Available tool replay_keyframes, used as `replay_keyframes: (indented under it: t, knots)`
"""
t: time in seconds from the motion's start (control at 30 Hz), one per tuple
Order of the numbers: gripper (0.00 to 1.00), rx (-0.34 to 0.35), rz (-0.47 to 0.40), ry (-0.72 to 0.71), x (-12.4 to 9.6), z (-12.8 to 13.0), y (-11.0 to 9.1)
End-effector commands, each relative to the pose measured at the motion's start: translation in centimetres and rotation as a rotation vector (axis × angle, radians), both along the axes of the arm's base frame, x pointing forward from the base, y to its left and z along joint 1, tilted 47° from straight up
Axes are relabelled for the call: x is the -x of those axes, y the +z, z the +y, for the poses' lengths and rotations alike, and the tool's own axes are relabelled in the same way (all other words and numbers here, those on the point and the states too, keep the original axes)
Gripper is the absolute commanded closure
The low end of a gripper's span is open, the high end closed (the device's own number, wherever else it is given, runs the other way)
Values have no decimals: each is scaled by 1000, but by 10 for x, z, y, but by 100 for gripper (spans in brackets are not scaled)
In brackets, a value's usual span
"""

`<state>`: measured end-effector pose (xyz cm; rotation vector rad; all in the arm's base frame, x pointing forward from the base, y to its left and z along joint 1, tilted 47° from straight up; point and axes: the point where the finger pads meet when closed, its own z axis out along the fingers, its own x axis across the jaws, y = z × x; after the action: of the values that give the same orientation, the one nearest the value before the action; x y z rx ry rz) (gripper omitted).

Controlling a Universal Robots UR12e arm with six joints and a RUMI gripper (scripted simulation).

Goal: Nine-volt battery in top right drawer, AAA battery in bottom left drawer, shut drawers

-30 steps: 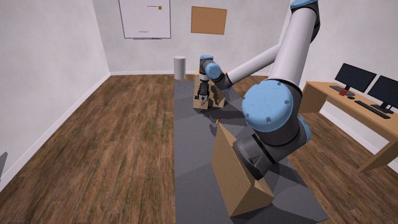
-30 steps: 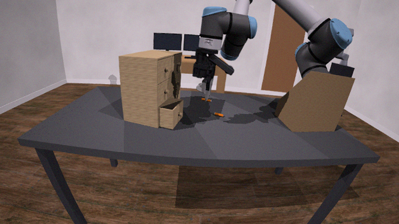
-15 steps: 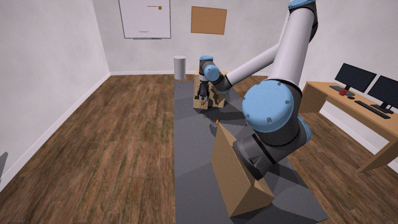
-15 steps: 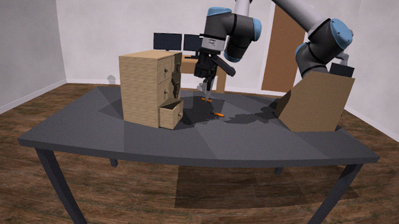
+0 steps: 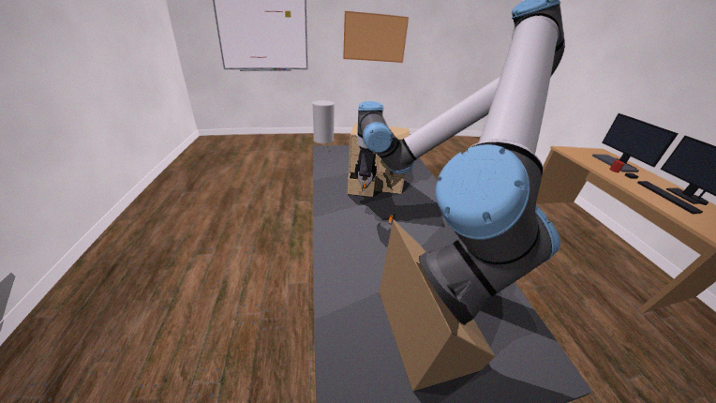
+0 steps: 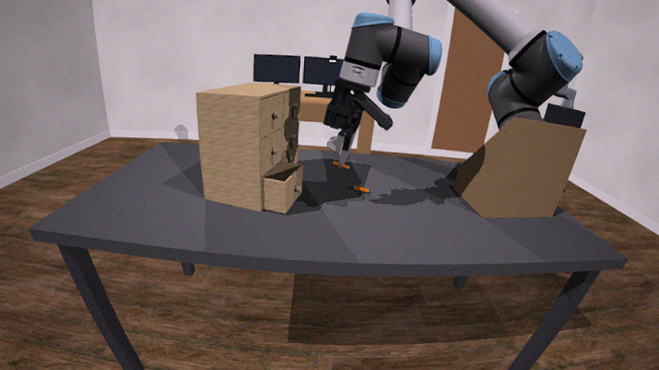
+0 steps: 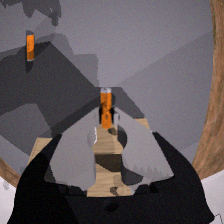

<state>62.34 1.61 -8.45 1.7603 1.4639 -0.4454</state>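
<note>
The claw [image 5: 365, 181] [image 6: 343, 162] [image 7: 106, 108] points down with its tips pinching a slim orange battery [image 5: 364, 186] [image 6: 336, 163] [image 7: 105, 101] crosswise; in the exterior view this battery lies nearly level at the fingertips, to the right of the wooden chest [image 6: 229, 146] [image 5: 401, 132]; its body is rounded and mostly orange, with a silvery end and dark patches, though its exact type cannot be told.

From left to right in the exterior view, the chest stands upright on the dark grey table [image 5: 345, 280] [image 6: 269, 240] [image 7: 160, 45]; the left drawer of the bottom row [image 6: 281, 194] [image 5: 354, 189] is pulled out and open at the top, its inside too shadowed to tell what it holds; above it, the two drawers of the left column look shut, each with a small round knob; the right column lies in deep shadow; farther right, past the claw, a second orange battery [image 6: 361, 189] [image 5: 391, 218] [image 7: 30, 47] lies on the table, with a dark end, well apart from the chest.

The wrist view shows both batteries side-on, the loose one at the left and the pinched one between the pale fingers; the top view alone shows a white cylinder [image 5: 322, 122] beyond the table and a red mug [image 5: 617, 165] on the desk [image 5: 646, 200].
</note>
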Motion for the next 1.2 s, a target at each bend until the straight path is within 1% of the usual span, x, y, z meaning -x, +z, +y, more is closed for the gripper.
replay_keyframes:
  t: [0.0, 0.8, 1.17]
  knots:
    - [98, 8, -23, 25, 0, 0, 0]
    - [98, 50, -125, 132, 1, 0, -1]
    - [98, 76, -187, 197, 2, -1, -1]
